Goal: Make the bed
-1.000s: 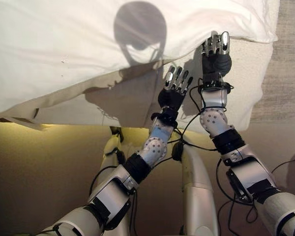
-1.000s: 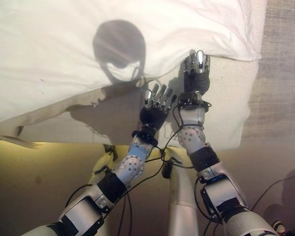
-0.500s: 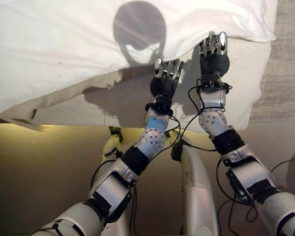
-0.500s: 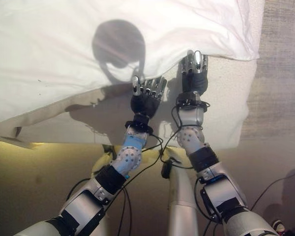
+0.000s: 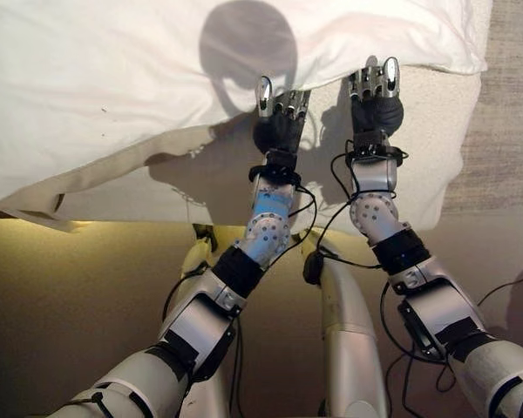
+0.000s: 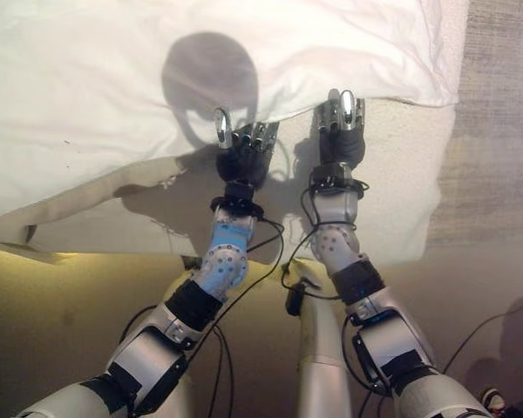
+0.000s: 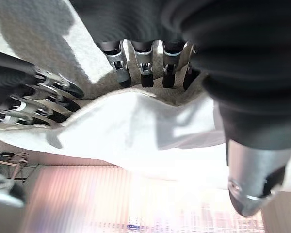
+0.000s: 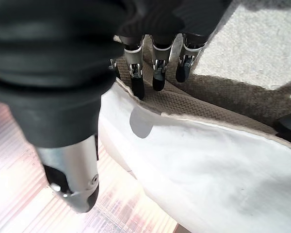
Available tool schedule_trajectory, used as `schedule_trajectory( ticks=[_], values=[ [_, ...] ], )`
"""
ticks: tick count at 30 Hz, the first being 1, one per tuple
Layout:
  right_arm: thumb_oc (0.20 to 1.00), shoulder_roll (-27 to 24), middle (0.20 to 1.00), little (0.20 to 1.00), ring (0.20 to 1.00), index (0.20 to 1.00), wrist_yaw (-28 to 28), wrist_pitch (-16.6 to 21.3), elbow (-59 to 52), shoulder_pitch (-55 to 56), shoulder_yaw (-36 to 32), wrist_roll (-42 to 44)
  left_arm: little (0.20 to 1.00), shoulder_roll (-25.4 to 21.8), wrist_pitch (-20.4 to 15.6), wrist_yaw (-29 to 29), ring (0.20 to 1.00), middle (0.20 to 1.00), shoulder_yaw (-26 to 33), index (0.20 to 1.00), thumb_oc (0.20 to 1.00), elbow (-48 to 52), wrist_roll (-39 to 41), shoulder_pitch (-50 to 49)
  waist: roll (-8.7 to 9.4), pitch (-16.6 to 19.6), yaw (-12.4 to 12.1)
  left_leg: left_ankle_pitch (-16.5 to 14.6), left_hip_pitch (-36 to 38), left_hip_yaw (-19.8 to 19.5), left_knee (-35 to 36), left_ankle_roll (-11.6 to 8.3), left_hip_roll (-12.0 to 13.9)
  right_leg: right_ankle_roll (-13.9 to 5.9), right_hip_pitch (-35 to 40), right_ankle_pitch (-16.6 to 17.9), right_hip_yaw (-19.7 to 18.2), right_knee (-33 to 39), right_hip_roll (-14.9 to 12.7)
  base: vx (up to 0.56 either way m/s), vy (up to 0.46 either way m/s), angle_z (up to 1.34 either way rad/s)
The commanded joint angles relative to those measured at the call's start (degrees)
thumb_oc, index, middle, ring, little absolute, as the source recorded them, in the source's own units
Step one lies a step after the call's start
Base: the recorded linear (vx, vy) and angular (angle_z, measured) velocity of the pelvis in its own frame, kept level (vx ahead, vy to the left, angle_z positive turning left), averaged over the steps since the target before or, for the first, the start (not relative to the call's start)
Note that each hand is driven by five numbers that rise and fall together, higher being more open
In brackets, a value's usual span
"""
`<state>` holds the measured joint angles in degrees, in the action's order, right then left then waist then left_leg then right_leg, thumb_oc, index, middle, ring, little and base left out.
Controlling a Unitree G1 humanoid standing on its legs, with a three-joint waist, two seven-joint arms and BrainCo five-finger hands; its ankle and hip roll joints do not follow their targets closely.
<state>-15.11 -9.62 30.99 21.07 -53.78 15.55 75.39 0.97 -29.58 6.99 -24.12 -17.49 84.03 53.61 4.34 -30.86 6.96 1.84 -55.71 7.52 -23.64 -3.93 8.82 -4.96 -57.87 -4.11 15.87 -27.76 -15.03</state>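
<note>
A white duvet (image 5: 113, 78) covers the bed, its near edge lying on a beige textured blanket (image 5: 436, 139). My left hand (image 5: 279, 126) and right hand (image 5: 376, 100) reach side by side to that edge, near the bed's right corner. Seen from the left wrist, my left hand's fingers (image 7: 144, 68) are straight, tips on the beige blanket below the duvet's edge (image 7: 136, 126), thumb (image 7: 252, 170) apart above the white cloth. My right hand's fingers (image 8: 157, 68) stand the same way, tips at the duvet's hem (image 8: 194, 155), thumb (image 8: 70, 174) held off it. Both hands are open.
A beige strip of the duvet's underside (image 5: 113, 170) shows folded along the near edge toward the left. The floor shows below it. Grey carpet (image 5: 510, 104) lies past the bed's right corner.
My left hand has moved forward and to the left, up to the duvet's edge level with the right hand. The right hand has stayed almost still.
</note>
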Motion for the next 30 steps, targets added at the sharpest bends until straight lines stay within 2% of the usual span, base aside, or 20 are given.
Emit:
schedule_trajectory(
  ticks=[1,14,24,30],
  values=[
    [1.000,-0.1,1.000,1.000,1.000,1.000,2.1,1.2,-3.3,-1.6,-3.7,-2.0,1.000,-2.0,-3.3,0.0,1.000,1.000,2.6,1.000,1.000,1.0,-4.8,4.0,1.86,1.1,-0.7,-8.0,0.4,-1.4,-6.1,0.62,0.2,-5.43,-1.1,5.7,2.7,-0.7,-0.7,0.00,0.000,0.00],
    [1.000,-0.4,1.000,1.000,1.000,1.000,2.3,0.8,-3.6,2.2,-5.3,-2.0,1.000,-9.7,-6.0,1.5,1.000,1.000,11.2,1.000,1.000,3.5,-5.5,-1.4,1.11,1.1,-2.8,-7.5,0.2,-3.0,-5.2,0.64,-0.6,-5.68,-0.7,5.2,4.2,-1.3,-1.2,0.00,0.006,0.01],
    [1.000,0.6,1.000,1.000,1.000,1.000,1.7,0.7,-4.8,3.6,-5.8,-2.6,1.000,-9.4,-6.4,2.3,1.000,1.000,12.8,1.000,1.000,3.8,-5.6,-5.5,0.72,1.1,-3.7,-7.8,-0.1,-3.3,-5.6,1.10,-1.1,-5.72,-0.5,5.1,4.8,-1.7,-1.6,0.00,0.031,0.03],
    [1.000,0.2,1.000,1.000,1.000,1.000,2.0,0.9,-5.8,5.4,-6.8,-2.5,1.000,-10.9,-6.6,2.3,1.000,1.000,15.2,1.000,1.000,4.0,-5.5,-8.7,0.32,1.1,-4.4,-7.9,-0.2,-3.5,-5.7,1.33,-1.4,-5.71,-0.4,5.0,5.0,-1.9,-2.0,0.00,0.023,0.00]
  ],
)
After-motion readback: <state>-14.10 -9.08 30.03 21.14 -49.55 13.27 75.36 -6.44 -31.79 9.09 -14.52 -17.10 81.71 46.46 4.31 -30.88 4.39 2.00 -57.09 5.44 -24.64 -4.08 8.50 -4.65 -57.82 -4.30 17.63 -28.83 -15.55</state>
